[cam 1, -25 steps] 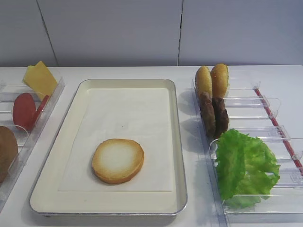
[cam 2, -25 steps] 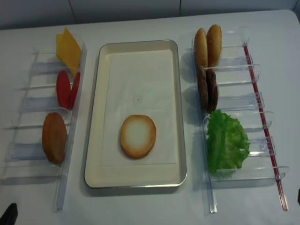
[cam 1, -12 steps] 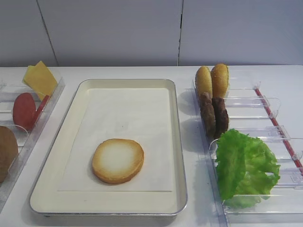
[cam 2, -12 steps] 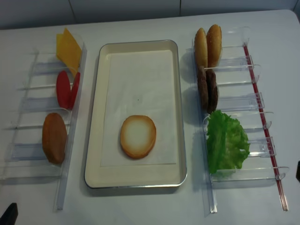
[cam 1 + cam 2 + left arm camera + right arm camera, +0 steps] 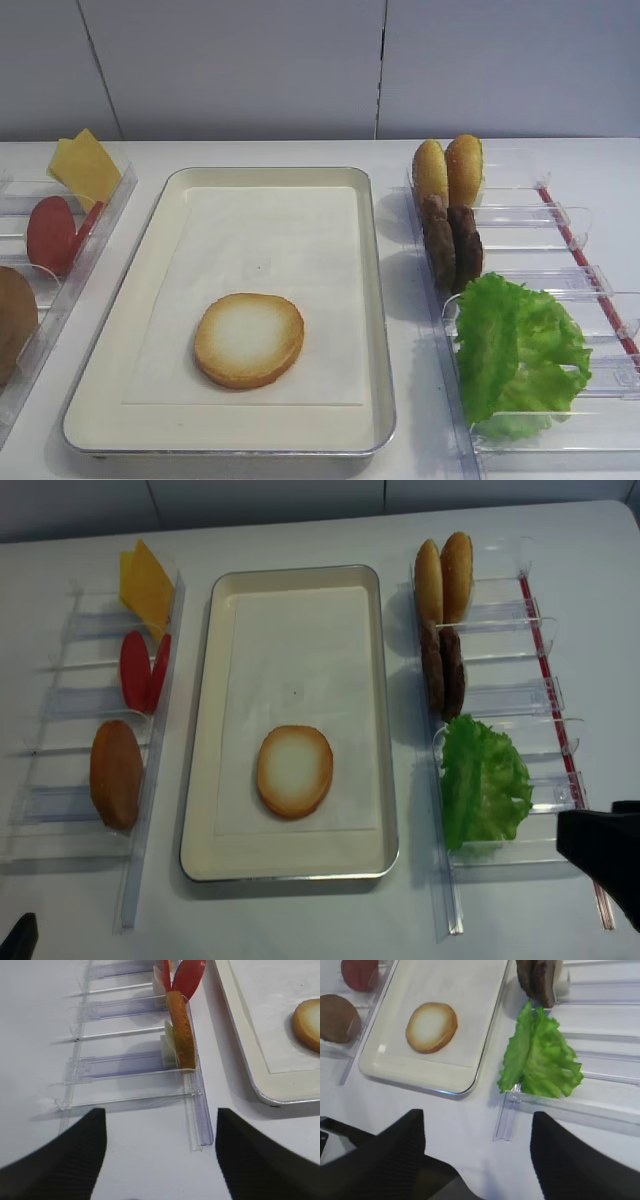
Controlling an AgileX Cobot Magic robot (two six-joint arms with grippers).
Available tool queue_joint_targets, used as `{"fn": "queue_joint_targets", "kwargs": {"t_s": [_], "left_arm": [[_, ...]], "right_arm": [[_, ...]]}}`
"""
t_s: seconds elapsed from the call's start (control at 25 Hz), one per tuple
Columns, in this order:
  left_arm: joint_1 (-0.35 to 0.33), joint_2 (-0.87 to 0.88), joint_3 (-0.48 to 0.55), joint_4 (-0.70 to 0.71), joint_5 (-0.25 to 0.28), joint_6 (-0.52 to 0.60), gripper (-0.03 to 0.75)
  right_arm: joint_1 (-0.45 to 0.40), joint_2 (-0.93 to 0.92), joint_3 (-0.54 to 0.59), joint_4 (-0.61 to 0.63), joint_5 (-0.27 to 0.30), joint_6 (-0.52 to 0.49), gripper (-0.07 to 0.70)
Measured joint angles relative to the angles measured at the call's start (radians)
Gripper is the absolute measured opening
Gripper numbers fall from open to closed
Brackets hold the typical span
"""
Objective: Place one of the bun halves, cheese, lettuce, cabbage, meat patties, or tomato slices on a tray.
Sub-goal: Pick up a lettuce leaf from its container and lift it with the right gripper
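One bun half (image 5: 248, 339) lies pale face up on the paper-lined tray (image 5: 380, 300). Right bin: two more bun halves (image 5: 443, 577), meat patties (image 5: 443, 670) and bulky frilly green leaves, the cabbage (image 5: 484, 783); I cannot make out a separate lettuce disc. Left bin: cheese (image 5: 147, 583), tomato slices (image 5: 140, 670) and another bun half (image 5: 116, 773). My right gripper (image 5: 477, 1125) hovers open and empty over bare table near the leaves' bin corner. My left gripper (image 5: 160, 1120) is open and empty before the left bin's near end.
Clear plastic divided bins (image 5: 520, 705) (image 5: 60, 730) flank the tray on both sides. A red strip (image 5: 545, 650) runs along the right bin's outer edge. A grey wall (image 5: 300, 60) stands behind the white table.
The right arm's dark bulk has come into the overhead view at the lower right, by the near end of the right bin. The food and the tray have not moved.
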Motion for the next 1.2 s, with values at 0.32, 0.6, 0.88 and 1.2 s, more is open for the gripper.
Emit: {"fn": "queue_joint_targets", "kwargs": {"t_s": [0.32, 0.6, 0.88, 1.2], "left_arm": [[0.0, 0.0, 0.0, 0.0, 0.0, 0.0, 0.471], [0.0, 0.0, 0.0, 0.0, 0.0, 0.0, 0.471], [0.0, 0.0, 0.0, 0.0, 0.0, 0.0, 0.471], [0.0, 0.0, 0.0, 0.0, 0.0, -0.001, 0.471]], "right_arm": [[0.0, 0.196, 0.0, 0.22, 0.01, -0.193, 0.479], [0.0, 0.347, 0.0, 0.24, 0.008, -0.279, 0.479], [0.0, 0.477, 0.0, 0.24, -0.023, -0.335, 0.479], [0.0, 0.617, -0.006, 0.244, -0.063, -0.388, 0.479]]}}
